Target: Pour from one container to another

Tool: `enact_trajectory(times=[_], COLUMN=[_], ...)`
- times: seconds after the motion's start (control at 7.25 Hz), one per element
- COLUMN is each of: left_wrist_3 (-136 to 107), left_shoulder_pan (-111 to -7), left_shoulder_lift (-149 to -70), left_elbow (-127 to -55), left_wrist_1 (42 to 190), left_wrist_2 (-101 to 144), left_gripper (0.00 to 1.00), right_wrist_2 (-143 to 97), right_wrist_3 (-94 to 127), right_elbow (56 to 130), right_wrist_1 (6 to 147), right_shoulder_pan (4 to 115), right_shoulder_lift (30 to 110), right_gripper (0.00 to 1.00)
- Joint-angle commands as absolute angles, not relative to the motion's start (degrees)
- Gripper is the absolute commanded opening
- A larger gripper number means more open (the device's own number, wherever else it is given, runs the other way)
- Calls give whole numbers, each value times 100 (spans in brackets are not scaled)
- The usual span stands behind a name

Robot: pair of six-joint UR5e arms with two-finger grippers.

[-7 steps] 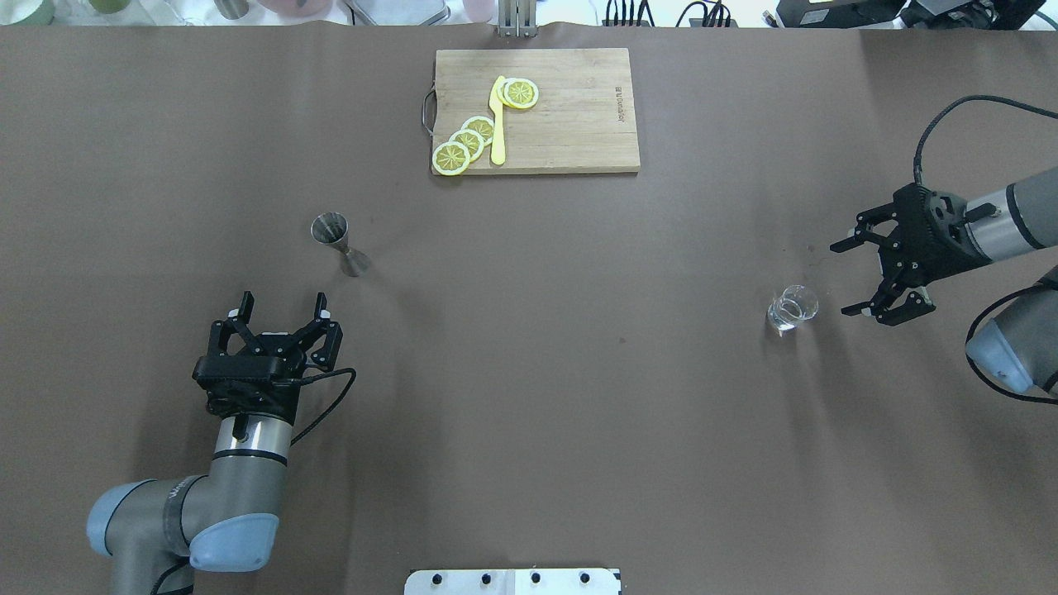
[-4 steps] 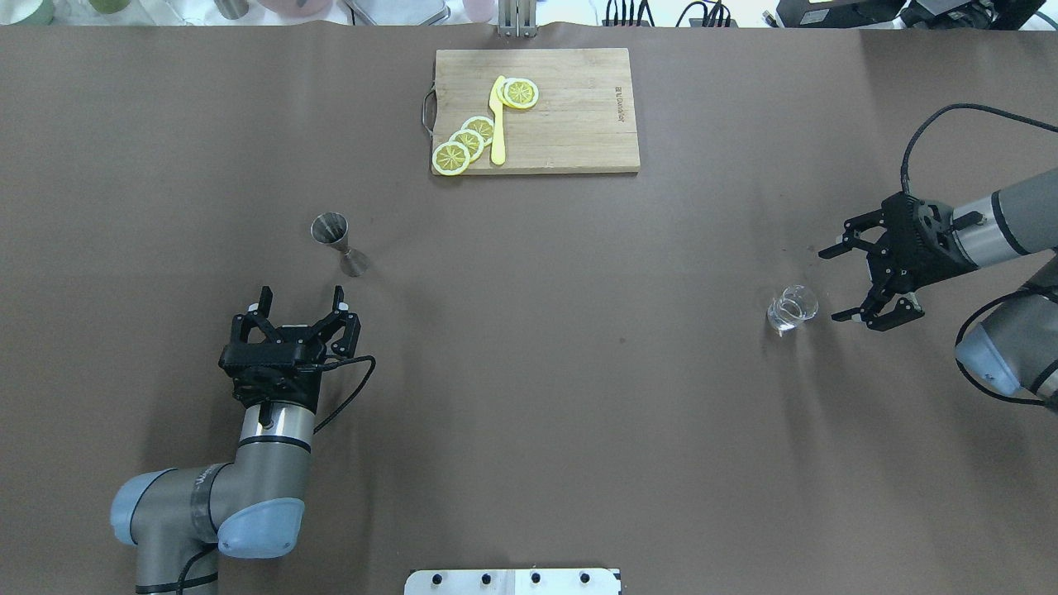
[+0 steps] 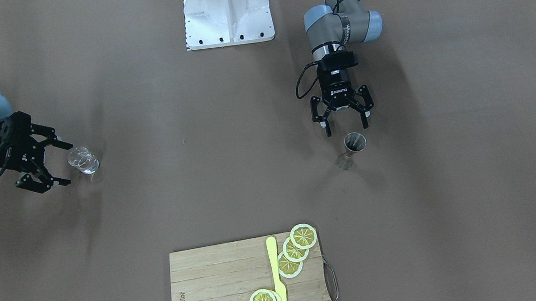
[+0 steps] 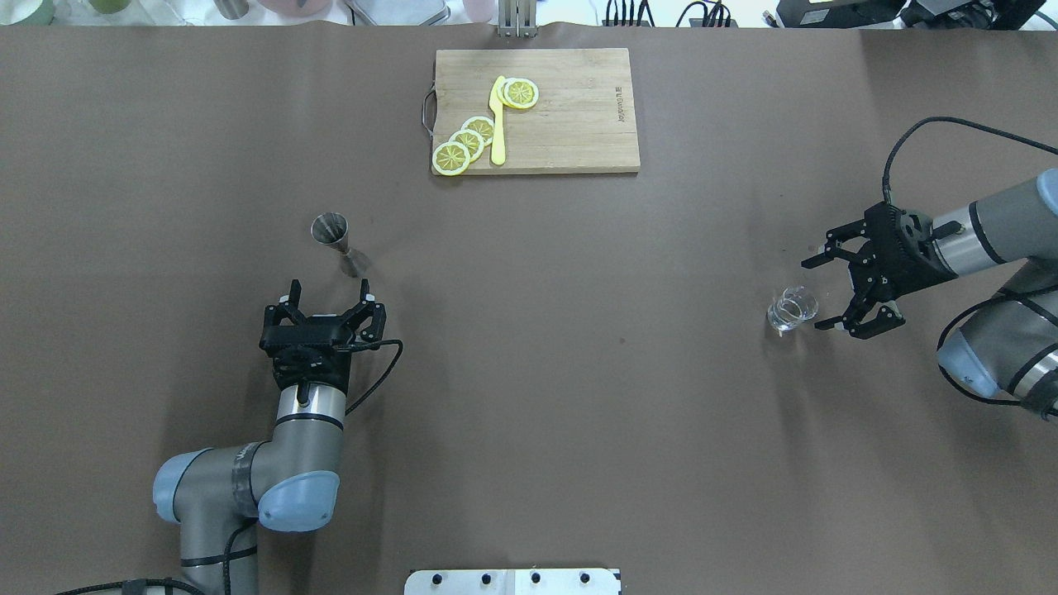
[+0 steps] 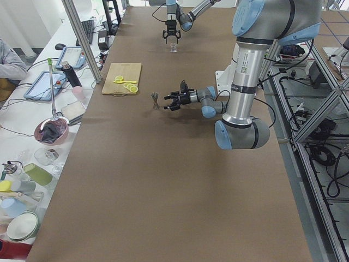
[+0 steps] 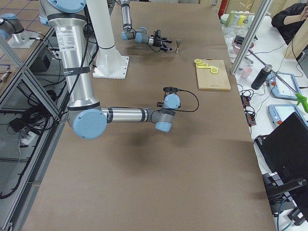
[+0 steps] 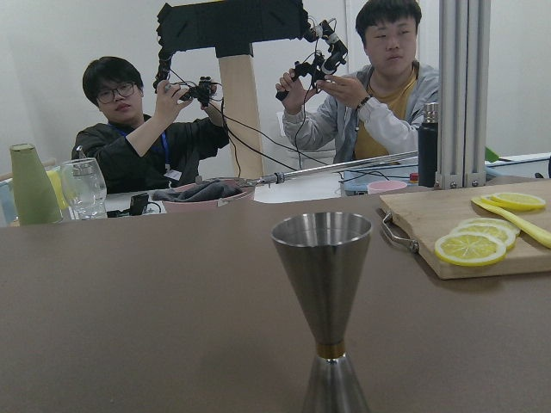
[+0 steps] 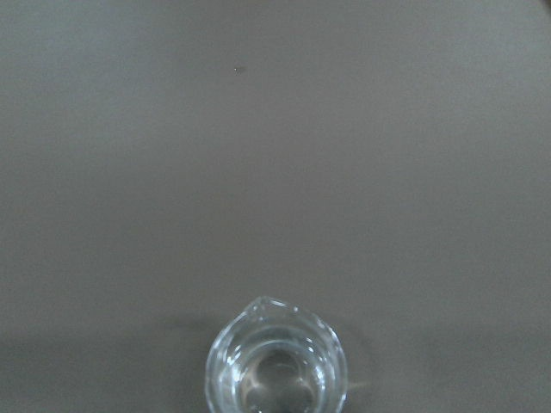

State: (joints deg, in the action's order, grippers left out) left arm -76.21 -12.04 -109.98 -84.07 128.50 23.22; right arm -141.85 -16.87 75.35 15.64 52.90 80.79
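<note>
Within the last second both arms have closed in; the left pincer (image 4: 329, 289), spread wide, sits just short of the upright steel double-cone jigger (image 4: 339, 242); the right pincer (image 4: 811, 296), also spread, is just beside the small clear spouted glass (image 4: 792, 308) (apparently holding liquid); both containers stand ungrasped on the matte brown worktop (image 4: 529, 372); grasping seems next.

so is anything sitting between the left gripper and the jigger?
Nothing. In the overhead view only bare brown table cover separates the open left gripper from the jigger; the front-facing view agrees.
</note>
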Motion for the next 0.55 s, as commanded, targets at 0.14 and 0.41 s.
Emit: enact_trajectory(times=[0.14,0.41], left_wrist_3=[-7620,-7620], left_shoulder_pan=[-1476,-1661], left_shoulder_lift=[-11372,-11408], left_elbow=[-8017,-8016], left_wrist_1=[12850,12850], left_wrist_2=[2417,2417], left_gripper=[98,95], right_wrist_2=[-14186,-14177], right_wrist_3=[-1617,-1617], right_elbow=[7471,7436], right_wrist_1=[1433,1433], right_shoulder_pan=[5133,5080], right_shoulder_lift=[8042,8042], right_gripper=[98,95])
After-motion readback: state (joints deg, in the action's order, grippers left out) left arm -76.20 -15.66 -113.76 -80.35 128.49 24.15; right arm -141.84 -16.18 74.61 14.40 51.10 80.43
